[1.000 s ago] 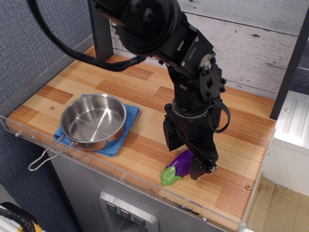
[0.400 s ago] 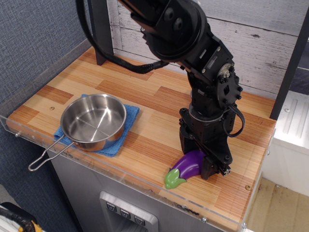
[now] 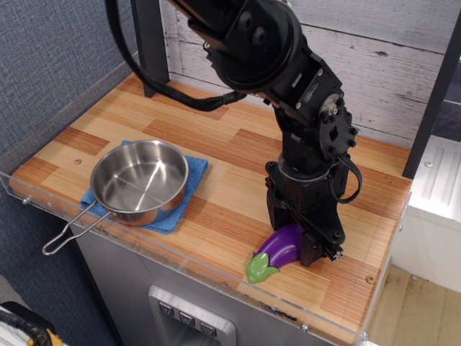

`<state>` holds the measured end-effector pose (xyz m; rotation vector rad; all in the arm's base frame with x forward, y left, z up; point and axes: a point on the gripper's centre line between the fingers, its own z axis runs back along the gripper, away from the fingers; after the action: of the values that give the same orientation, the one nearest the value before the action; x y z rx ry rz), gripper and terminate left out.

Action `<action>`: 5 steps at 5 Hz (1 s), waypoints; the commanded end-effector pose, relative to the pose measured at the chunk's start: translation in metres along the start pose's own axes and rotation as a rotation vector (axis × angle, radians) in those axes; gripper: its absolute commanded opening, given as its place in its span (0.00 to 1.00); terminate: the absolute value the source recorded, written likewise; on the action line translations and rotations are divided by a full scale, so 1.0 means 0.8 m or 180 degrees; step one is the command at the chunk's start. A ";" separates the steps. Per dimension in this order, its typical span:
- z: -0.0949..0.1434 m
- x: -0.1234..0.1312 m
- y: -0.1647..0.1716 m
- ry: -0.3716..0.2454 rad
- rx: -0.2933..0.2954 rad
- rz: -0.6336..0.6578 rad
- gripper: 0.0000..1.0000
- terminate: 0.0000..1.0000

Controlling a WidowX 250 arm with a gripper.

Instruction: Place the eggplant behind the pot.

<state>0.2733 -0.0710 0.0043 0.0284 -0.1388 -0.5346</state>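
The black jaws (image 3: 301,241) are lowered over the rear, purple end of the eggplant (image 3: 277,249), one finger standing on either side of it. Whether the fingers press on the eggplant or merely straddle it cannot be told from this view. The eggplant lies on its side on the surface (image 3: 238,144), its green stem cap (image 3: 259,267) turned toward the front edge.

The eggplant is taken as the landmark. Above it the black robot arm (image 3: 288,79) rises, with a looped cable at the wrist and another cable trailing behind. Well to the left of the eggplant the pot (image 3: 140,180) is seen, upright and empty, resting on a blue cloth (image 3: 189,189). The wire loop handle (image 3: 68,234) of the pot reaches out past the front edge, far left of the eggplant. Just in front of the eggplant a clear plastic rim (image 3: 209,268) is fitted along the edge of the surface. Behind the eggplant, beyond the arm, a whitewashed plank wall (image 3: 389,65) is seen. No brand, label or writing can be read on anything in view.
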 end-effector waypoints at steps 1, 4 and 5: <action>0.056 -0.016 0.052 -0.0392 -0.0126 0.0475 0.00 0.00; 0.078 0.009 0.200 -0.0452 -0.0019 0.1471 0.00 0.00; 0.073 0.024 0.252 -0.0399 0.0122 0.1717 0.00 0.00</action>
<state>0.3928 0.0845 0.0559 -0.0219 -0.2088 0.0060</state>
